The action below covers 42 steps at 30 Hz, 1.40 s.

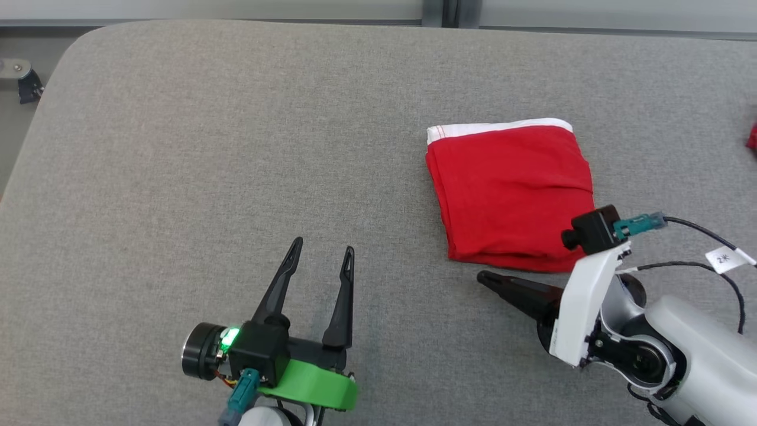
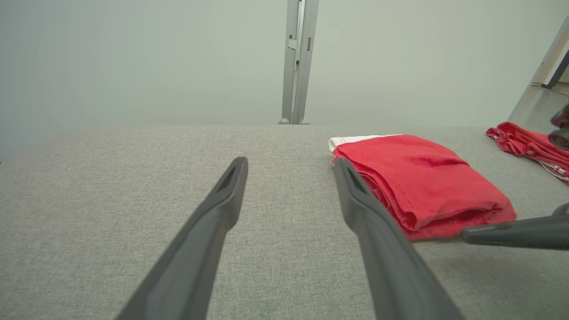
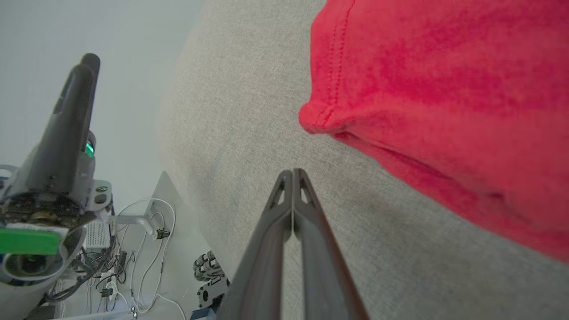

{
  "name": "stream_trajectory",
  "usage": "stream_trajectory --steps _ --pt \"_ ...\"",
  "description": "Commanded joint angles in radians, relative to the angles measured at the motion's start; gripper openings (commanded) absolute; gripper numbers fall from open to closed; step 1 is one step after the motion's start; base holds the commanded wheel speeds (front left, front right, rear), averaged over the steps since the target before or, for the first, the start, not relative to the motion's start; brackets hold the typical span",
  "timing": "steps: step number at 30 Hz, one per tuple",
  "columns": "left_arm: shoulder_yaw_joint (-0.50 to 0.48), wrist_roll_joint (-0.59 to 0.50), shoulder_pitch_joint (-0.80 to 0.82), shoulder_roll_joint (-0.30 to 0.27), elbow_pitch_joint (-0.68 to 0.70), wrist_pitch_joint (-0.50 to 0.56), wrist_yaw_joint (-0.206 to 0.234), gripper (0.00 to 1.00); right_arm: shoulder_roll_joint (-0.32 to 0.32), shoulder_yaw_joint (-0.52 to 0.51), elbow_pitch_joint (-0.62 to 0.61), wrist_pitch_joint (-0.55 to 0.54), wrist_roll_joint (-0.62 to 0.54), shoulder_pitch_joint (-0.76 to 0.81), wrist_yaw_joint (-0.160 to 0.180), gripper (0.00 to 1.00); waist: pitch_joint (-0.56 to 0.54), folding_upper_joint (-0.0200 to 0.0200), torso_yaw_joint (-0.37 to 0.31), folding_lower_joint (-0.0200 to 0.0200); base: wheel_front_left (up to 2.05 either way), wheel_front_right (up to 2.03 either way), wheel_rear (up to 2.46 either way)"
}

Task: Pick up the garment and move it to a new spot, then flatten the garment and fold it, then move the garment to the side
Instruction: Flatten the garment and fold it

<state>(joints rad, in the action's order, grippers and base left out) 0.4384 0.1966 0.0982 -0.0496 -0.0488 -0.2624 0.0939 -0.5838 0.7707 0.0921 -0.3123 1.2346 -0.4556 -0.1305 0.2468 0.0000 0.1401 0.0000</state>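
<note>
The garment [image 1: 511, 192] is red with a white waistband and lies folded into a neat rectangle on the grey padded table, right of centre. It also shows in the left wrist view as a folded stack [image 2: 422, 182], and in the right wrist view [image 3: 444, 98]. My right gripper [image 1: 484, 277] lies flat just in front of the garment's near edge, fingers shut together with nothing between them [image 3: 292, 174]. My left gripper [image 1: 322, 248] stands open to the left of the garment, holding nothing [image 2: 289, 171].
The grey padded table [image 1: 236, 148] stretches wide to the left and rear. Another crumpled red cloth [image 2: 529, 142] lies at the far right edge. A wall with a metal post [image 2: 298, 62] stands behind the table.
</note>
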Motion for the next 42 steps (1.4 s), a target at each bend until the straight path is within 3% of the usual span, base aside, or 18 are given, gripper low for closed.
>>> stream_trajectory --steps 1,3,4,5,9,14,19,24,28,35,42 --pt "-0.004 -0.006 -0.010 -0.002 -0.005 -0.003 -0.004 1.00 -0.021 0.000 -0.024 0.039 -0.020 0.008 0.000 0.00 -0.021 0.0000 -0.016 0.0000 0.00 0.00 0.00" --pt "-0.009 -0.006 -0.021 -0.002 -0.005 -0.003 -0.004 1.00 -0.048 0.003 -0.048 0.121 -0.058 0.032 0.000 0.00 -0.039 0.0000 -0.027 0.0000 0.00 0.00 0.00" --pt "-0.013 -0.003 -0.029 -0.002 -0.004 -0.003 -0.001 1.00 -0.059 0.003 -0.052 0.164 -0.079 0.045 0.000 0.35 -0.050 0.0000 -0.034 0.0000 0.00 0.00 0.00" --pt "-0.019 0.001 -0.038 -0.002 -0.003 -0.003 0.003 1.00 -0.066 -0.003 -0.054 0.211 -0.099 0.057 0.000 1.00 -0.063 0.0000 -0.043 0.0000 0.00 0.00 0.00" --pt "-0.049 0.000 -0.061 -0.002 -0.002 -0.003 -0.005 1.00 -0.082 -0.029 -0.012 0.369 -0.214 0.099 0.000 1.00 -0.107 0.0000 -0.073 0.0000 0.00 0.00 0.00" --pt "-0.107 0.002 -0.099 -0.002 0.000 -0.003 -0.009 1.00 -0.019 -0.127 0.099 0.545 -0.359 0.169 0.000 1.00 -0.149 0.0000 -0.108 0.0000 0.00 0.00 0.00" --pt "-0.155 0.000 -0.138 -0.002 0.018 -0.003 0.001 1.00 0.071 -0.267 0.160 0.578 -0.570 0.242 0.000 1.00 -0.182 0.0000 -0.126 0.0000 0.00 0.00 0.00" --pt "-0.192 0.014 -0.173 -0.002 0.048 -0.003 -0.003 1.00 0.224 -0.507 0.079 0.577 -0.818 0.363 0.001 1.00 -0.211 0.0000 -0.131 0.0000 0.00 0.00 0.00" --pt "-0.227 0.013 -0.210 -0.002 0.058 -0.003 -0.027 1.00 0.315 -0.617 0.000 0.577 -0.960 0.447 0.001 1.00 -0.233 0.0000 -0.133 0.0000 0.00 0.00 0.00" --pt "-0.249 -0.017 -0.253 -0.002 0.057 -0.003 -0.049 1.00 0.390 -0.693 -0.074 0.577 -1.022 0.516 0.001 1.00 -0.259 0.0000 -0.131 0.0000 0.00 0.00 0.00" --pt "-0.250 -0.014 -0.263 -0.002 0.024 -0.003 -0.048 1.00 0.405 -0.714 -0.085 0.577 -1.029 0.559 0.001 1.00 -0.282 0.0000 -0.123 0.0000 0.00 0.00 0.00"
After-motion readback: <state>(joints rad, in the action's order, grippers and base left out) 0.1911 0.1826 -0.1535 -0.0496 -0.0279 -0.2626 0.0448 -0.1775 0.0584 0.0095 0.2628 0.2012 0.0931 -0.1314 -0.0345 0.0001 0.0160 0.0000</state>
